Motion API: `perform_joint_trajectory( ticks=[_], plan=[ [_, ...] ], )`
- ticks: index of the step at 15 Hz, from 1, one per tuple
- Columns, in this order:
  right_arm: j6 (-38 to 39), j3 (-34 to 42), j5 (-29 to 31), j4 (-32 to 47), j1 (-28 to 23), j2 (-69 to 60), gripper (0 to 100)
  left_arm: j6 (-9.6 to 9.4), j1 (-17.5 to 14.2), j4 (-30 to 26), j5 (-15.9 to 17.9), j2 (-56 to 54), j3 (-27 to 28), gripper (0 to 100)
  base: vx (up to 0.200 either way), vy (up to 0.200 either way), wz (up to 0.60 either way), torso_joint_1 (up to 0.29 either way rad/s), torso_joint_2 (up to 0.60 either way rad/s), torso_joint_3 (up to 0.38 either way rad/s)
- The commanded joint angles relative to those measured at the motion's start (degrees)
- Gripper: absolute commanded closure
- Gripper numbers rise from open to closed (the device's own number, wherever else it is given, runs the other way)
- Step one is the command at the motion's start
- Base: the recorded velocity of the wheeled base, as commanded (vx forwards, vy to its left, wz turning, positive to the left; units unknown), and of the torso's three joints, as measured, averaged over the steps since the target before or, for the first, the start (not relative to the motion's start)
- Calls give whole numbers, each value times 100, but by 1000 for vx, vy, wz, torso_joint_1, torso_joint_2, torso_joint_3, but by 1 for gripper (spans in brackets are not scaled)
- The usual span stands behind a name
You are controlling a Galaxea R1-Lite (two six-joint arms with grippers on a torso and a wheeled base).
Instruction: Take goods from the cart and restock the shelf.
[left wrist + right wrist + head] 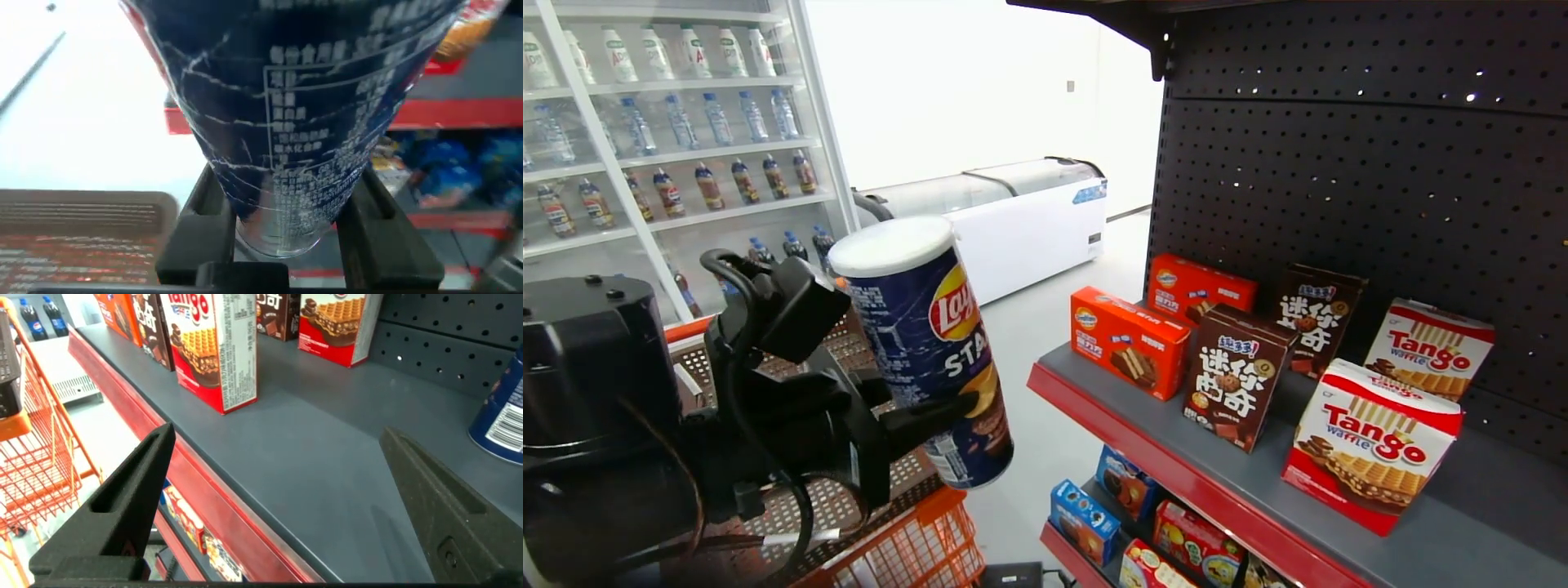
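Above the cart (907, 547), my left claw (947, 408) grips the chip can (923, 327) and, I judge, must next carry it onto the shelf (1486, 531).

A shop is shown. A pegboard-backed shelf (1486, 523) with a red edge is stocked with snack boxes (1233, 376). Bottled drinks (709, 186) are ranged in a glass-fronted cooler (827, 139). A chest freezer (1029, 220) is set beyond, and an orange cart (907, 547) is parked nearby.
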State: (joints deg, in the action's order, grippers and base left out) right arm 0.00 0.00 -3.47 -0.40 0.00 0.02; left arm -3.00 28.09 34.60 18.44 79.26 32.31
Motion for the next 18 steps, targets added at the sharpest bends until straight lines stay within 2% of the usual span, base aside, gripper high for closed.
perform_joint_trajectory(
  ticks=[1, 2, 4, 6, 8, 10, 13, 18],
  plan=[
    [0, 0, -4, -4, 0, -2, 0, 1, 127, -252, 221, -315, 57, 100, 0, 0, 0, 0, 0, 0],
    [0, 0, -4, -4, 0, -2, 0, 10, 127, -533, 450, -464, 74, 100, 0, 0, 0, 0, 0, 0],
    [0, 0, -4, 5, 0, -2, 0, 1, 136, -1210, 652, -719, 162, 100, 0, 0, 0, 0, 0, 0],
    [0, 0, -4, -4, 0, -2, 0, -8, 136, -1429, 854, -728, 329, 100, 0, 0, 0, 0, 0, 0],
    [0, 0, -4, -4, 0, -2, 0, -69, 109, -1438, 915, -719, 338, 100, 0, 0, 0, 0, 0, 0],
    [0, 0, -4, -4, 0, -2, 0, -175, 136, -1447, 1126, -719, 329, 100, 0, 0, 0, 0, 0, 0],
    [9, 0, -4, 5, 0, -2, 0, -465, 118, -1465, 1223, -649, 294, 100, 0, 0, 0, 0, 0, 0],
    [9, 0, -4, 5, 0, -2, 0, -500, 267, -1456, 1320, -508, 303, 100, 0, 0, 0, 0, 0, 0]
  ],
)
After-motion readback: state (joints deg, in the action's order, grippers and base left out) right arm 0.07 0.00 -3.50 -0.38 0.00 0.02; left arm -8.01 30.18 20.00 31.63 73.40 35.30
